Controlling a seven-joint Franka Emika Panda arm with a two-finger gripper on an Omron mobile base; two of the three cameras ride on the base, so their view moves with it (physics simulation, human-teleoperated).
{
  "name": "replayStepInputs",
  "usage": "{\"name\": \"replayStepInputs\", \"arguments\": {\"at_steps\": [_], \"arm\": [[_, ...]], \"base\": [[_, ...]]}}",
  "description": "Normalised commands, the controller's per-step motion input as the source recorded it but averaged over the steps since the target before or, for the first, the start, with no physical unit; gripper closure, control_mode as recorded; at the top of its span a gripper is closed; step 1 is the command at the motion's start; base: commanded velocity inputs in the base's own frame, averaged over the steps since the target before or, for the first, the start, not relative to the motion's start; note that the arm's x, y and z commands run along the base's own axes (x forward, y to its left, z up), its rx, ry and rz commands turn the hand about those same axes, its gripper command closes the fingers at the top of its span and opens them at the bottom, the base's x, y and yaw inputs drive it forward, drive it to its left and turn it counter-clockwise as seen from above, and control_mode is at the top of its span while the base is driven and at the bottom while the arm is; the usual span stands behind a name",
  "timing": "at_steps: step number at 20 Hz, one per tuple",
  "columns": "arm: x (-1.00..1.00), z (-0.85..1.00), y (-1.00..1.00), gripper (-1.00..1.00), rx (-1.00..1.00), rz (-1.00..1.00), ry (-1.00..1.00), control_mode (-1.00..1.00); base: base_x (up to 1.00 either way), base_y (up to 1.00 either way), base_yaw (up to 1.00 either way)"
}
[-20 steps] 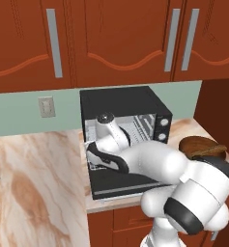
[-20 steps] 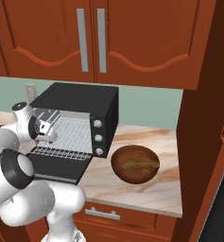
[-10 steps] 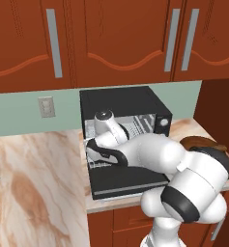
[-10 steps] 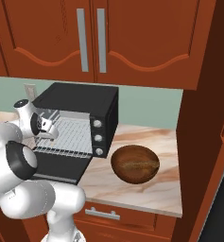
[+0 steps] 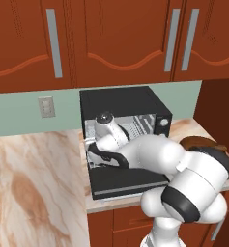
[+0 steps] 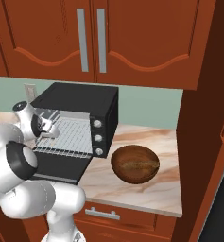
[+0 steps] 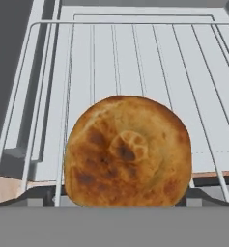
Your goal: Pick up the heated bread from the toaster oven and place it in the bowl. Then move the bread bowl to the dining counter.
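Observation:
The bread, a round golden-brown bun with a darker centre, fills the lower middle of the hand view and tilts face-on above the wire rack. My gripper is shut on it, and the bun covers most of the fingertips. The hand is at the left mouth of the black toaster oven, whose door is folded down. To the oven's right the dark wooden bowl sits empty on the worktop. The dining counter is out of view.
Red-brown wall cabinets hang low over the oven. A tall wooden panel closes the worktop right of the bowl. Marble worktop stretches to the oven's left. My own arm lies across the open door.
The hand has risen slightly and moved a little to the right; the arm's elbow has shifted a little. Oven and bowl have not moved.

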Motion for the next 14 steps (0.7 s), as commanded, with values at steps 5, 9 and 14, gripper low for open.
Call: {"name": "replayStepInputs", "arguments": {"at_steps": [5, 9, 14], "arm": [[0.28, 0.0, 0.0, -1.0, 0.0, 0.0, -0.06, -1.0], [0.11, 0.0, 0.0, 1.0, 0.0, 0.0, -0.1, -1.0], [0.01, 0.0, 0.0, 1.0, 0.0, 0.0, 0.0, -1.0]], "base": [[0.0, 0.0, 0.0], [0.0, 0.0, 0.0], [0.0, 0.0, 0.0]]}}
